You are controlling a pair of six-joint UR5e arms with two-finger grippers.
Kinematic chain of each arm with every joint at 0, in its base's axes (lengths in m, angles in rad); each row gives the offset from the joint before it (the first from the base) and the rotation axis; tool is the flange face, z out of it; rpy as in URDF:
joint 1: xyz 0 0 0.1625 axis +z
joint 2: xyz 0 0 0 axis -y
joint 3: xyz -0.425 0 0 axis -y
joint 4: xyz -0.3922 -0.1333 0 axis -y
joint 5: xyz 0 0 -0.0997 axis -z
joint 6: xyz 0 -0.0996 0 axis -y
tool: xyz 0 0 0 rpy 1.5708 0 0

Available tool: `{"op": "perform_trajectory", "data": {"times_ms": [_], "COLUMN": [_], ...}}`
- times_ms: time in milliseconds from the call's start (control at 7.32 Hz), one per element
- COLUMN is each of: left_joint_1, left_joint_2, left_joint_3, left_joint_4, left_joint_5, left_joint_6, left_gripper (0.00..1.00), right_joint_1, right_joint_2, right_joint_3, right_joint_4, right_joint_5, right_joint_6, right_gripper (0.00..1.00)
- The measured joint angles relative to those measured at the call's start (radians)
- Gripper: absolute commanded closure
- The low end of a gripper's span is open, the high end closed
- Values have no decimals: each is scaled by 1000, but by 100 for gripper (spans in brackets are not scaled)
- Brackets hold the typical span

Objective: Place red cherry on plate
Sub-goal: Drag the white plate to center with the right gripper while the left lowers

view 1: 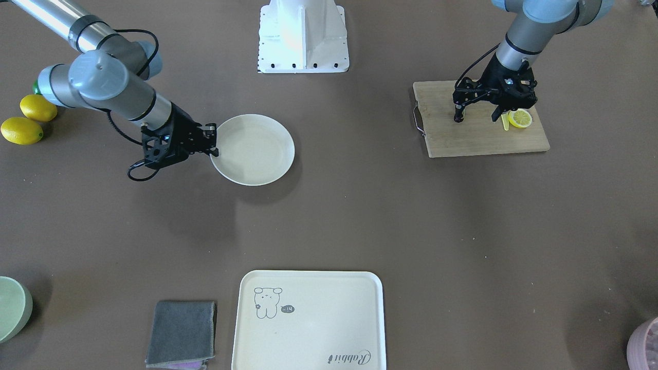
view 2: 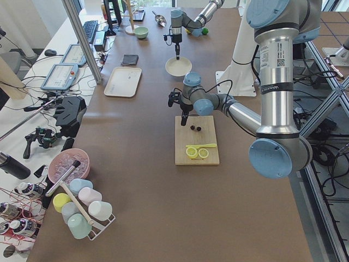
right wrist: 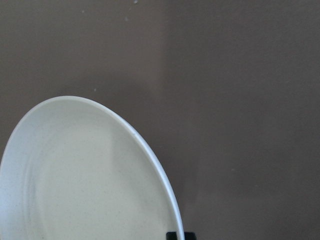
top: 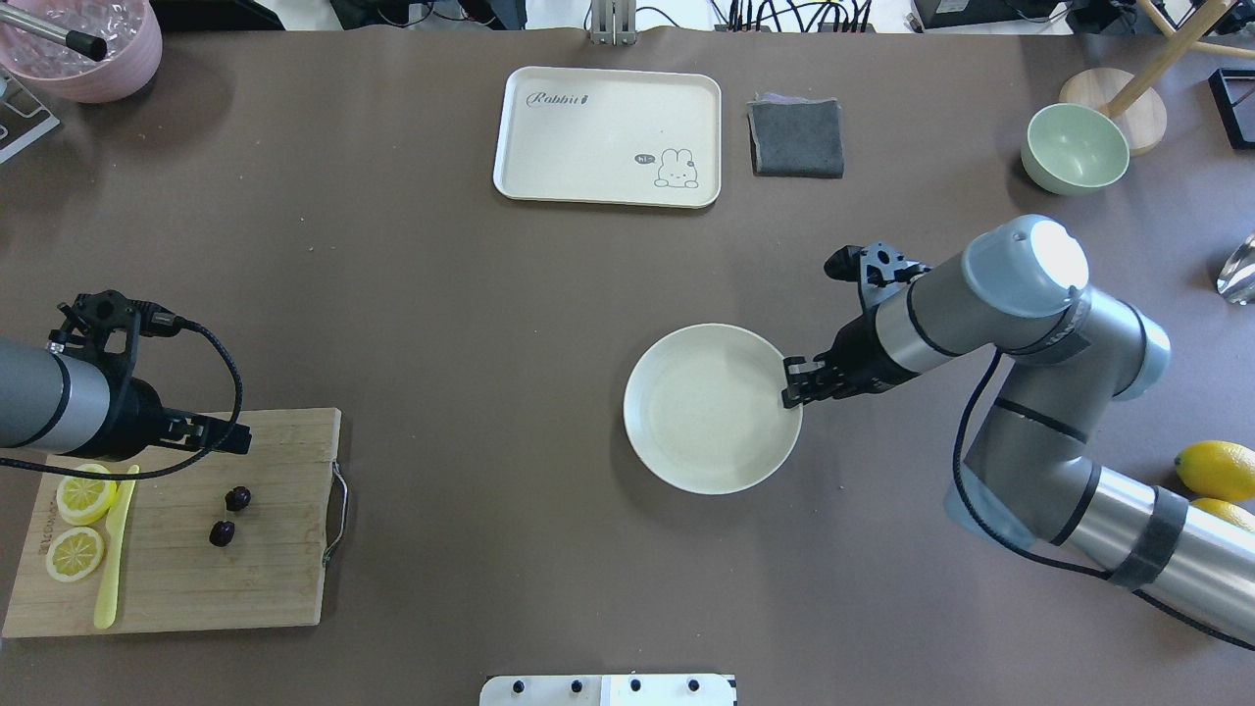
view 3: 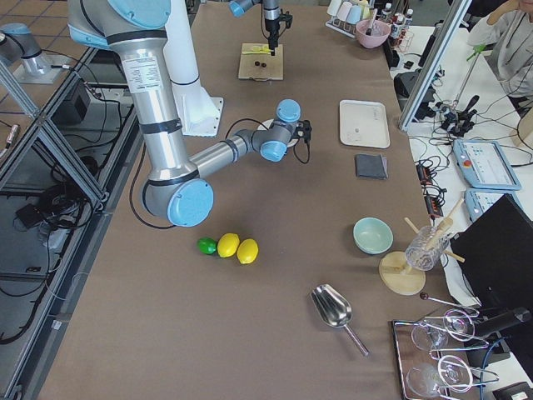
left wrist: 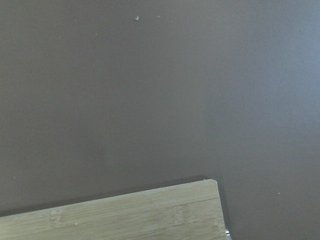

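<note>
Hovering above the cutting board (top: pixel 245 579), the left gripper (view 1: pixel 476 118) has its jaws spread wide and holds nothing. The red cherry (top: pixel 237 498) lies on the board just beside it, on the robot's side of the fingertips. Its two fruits sit on a diagonal, one nearer the robot than the other. This arm is by far the nearer one. The plate (top: pixel 706 412) sits bare, well apart to the right. The right gripper (top: pixel 790 382) is at the plate's rim, jaws closed on it. The next move probably calls for a short pull-back, then a descent.

I see open tabletop (top: pixel 471 441) between the cutting board (top: pixel 245 588) and the plate (top: pixel 686 431); the right gripper (top: pixel 789 382) crowds the plate's rim on one side.
</note>
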Motion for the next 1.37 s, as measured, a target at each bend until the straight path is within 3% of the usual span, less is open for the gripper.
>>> {"op": "perform_trajectory", "data": {"times_ms": [273, 410, 547, 683, 820, 957, 1094, 1230, 1367], "left_joint_1": [40, 56, 74, 93, 108, 120, 129, 133, 134], "left_joint_2": [35, 44, 48, 49, 49, 50, 50, 49, 49], "left_joint_3": [-1, 0, 1, 0, -1, -1, -1, -1, -6], "left_joint_4": [0, 0, 0, 0, 0, 0, 0, 0, 0], "left_joint_5": [6, 11, 25, 38, 44, 47, 48, 49, 49], "left_joint_6": [-1, -1, -1, -2, -5, -9, -12, -13, -14], "left_gripper": [16, 28, 53, 70, 78, 95, 100, 100, 100], "right_joint_1": [-83, -112, -130, -139, -143, -144, -144, -145, -145], "right_joint_2": [52, 83, 103, 117, 125, 128, 130, 131, 133], "right_joint_3": [-11, -29, -42, -50, -57, -62, -64, -65, -65], "right_joint_4": [-6, -8, -9, -9, -8, -8, -7, -7, -6], "right_joint_5": [-81, -109, -126, -136, -139, -141, -141, -141, -141], "right_joint_6": [77, 113, 131, 145, 158, 164, 171, 179, 186], "right_gripper": [100, 100, 100, 100, 100, 100, 100, 55, 1]}}
